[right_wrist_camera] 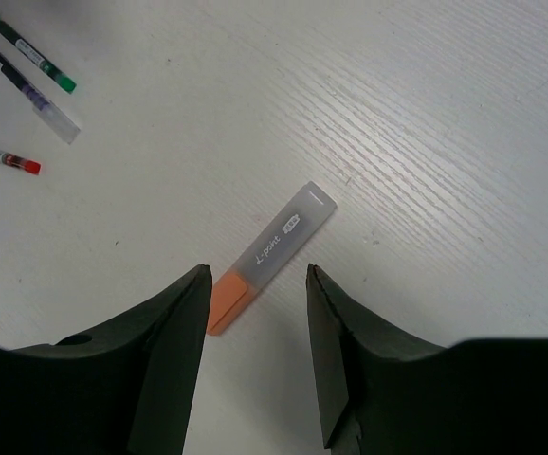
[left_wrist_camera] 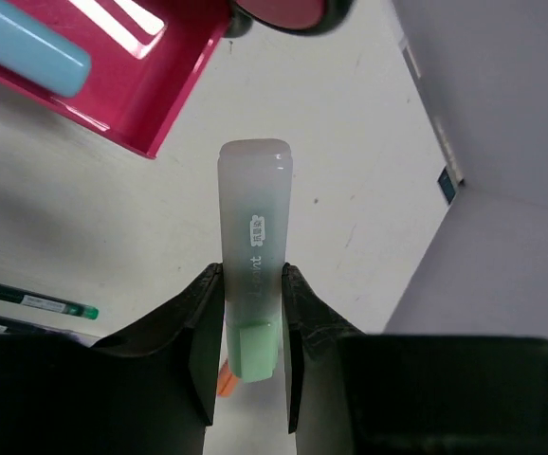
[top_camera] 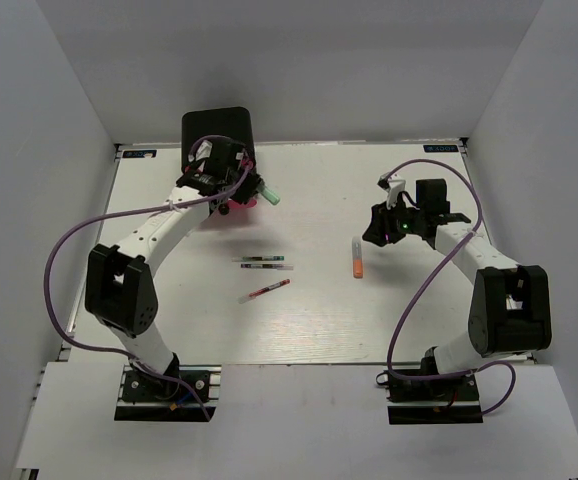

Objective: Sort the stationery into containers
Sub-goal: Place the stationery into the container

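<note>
The left gripper [left_wrist_camera: 252,272] was clenched on the green marker [left_wrist_camera: 252,218], holding it near its coloured end so that most of the barrel stuck out ahead. In the left wrist view the open pink drawer [left_wrist_camera: 151,95] sat in the upper left of the frame with the blue marker [left_wrist_camera: 27,47] lying inside. The green marker's tip was just beside the drawer's corner, over bare table [left_wrist_camera: 350,209] rather than over the tray. Released there, it would probably land outside the drawer, or strike the rim and roll off. A grip that far back could also let the long barrel tilt.

The right gripper [right_wrist_camera: 255,275] hung with its jaws apart well above the table, short of the orange marker [right_wrist_camera: 274,242], which lay flat and untouched at the centre of the frame. Because the marker lay well below the jaws, closing there would grip only air. The three pens [right_wrist_camera: 29,55] lay in the upper left, well apart from it.
</note>
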`<action>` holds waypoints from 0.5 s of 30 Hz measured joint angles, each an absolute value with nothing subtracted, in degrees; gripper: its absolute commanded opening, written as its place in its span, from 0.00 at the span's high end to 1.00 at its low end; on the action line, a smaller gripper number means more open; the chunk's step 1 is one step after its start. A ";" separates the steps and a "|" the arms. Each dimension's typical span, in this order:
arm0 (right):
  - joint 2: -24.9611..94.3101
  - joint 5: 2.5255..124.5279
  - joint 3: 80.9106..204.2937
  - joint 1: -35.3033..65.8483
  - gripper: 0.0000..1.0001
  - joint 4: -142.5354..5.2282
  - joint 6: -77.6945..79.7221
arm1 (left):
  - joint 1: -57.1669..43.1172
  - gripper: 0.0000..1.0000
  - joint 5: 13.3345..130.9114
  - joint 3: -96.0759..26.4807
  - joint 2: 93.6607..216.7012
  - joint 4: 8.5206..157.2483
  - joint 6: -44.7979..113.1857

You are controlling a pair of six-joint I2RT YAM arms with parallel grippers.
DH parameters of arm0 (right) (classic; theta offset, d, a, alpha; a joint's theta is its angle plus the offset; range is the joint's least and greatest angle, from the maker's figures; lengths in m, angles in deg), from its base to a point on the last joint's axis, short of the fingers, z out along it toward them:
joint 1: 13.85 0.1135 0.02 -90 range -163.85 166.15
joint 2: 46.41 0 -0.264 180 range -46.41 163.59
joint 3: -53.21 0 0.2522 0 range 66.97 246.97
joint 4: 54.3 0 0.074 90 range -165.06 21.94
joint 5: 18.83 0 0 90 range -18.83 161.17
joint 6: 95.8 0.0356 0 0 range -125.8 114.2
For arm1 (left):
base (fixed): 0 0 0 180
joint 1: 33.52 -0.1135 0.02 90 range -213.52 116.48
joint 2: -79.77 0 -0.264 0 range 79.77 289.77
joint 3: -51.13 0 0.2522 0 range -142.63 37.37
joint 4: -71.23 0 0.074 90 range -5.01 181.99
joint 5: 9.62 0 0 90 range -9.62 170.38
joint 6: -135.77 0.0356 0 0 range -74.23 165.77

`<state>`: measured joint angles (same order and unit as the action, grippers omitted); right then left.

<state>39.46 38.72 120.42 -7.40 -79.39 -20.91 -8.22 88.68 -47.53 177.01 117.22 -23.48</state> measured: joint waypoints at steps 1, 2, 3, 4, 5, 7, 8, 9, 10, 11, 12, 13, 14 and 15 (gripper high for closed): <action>39.46 38.59 120.42 -7.40 0.50 -79.22 -21.02 | -8.77 0.98 88.55 -46.35 176.72 116.10 -25.49; 39.46 38.55 120.40 -7.40 0.50 -78.98 -21.07 | -9.47 1.00 88.48 -44.95 176.39 114.68 -27.52; 39.46 38.42 120.40 -7.40 0.50 -78.71 -21.09 | -9.95 1.00 88.46 -43.49 176.00 113.26 -29.62; 39.46 38.35 120.40 -7.40 0.50 -78.43 -21.11 | -10.54 1.00 88.55 -41.65 175.45 111.88 -32.24; 39.46 38.35 120.40 -7.40 0.50 -78.30 -21.18 | -11.00 1.00 88.70 -39.84 174.78 110.35 -34.36; 39.46 38.33 120.38 -7.40 0.50 -78.15 -21.31 | -11.83 1.00 89.88 -35.23 172.59 107.01 -38.78; 39.46 38.31 120.31 -7.40 0.50 -78.10 -21.37 | -12.16 1.00 90.65 -33.43 171.48 105.87 -40.77; 39.46 38.31 120.24 -7.40 0.50 -78.08 -21.48 | -12.55 1.00 91.74 -32.01 170.38 105.09 -42.85; 39.46 38.26 120.05 -7.40 0.50 -77.88 -21.53 | -13.03 1.00 92.83 -31.40 169.62 104.71 -44.53; 39.46 38.22 119.83 -7.40 0.50 -77.80 -21.64 | -13.56 1.00 93.90 -31.34 169.05 104.15 -46.10; 39.48 38.20 119.63 -7.40 0.50 -77.73 -21.75 | -13.84 1.00 94.51 -31.36 168.74 103.58 -47.02; 39.57 38.15 119.57 -7.40 0.50 -77.77 -21.83 | -14.48 1.00 95.21 -31.36 168.31 102.92 -48.05; 39.72 38.13 119.57 -7.40 0.50 -77.71 -21.92 | -15.00 1.00 95.72 -31.36 168.04 102.42 -48.77; 39.85 38.11 119.57 -7.40 0.50 -77.58 -21.96 | -15.48 1.00 96.31 -31.36 167.87 101.98 -49.42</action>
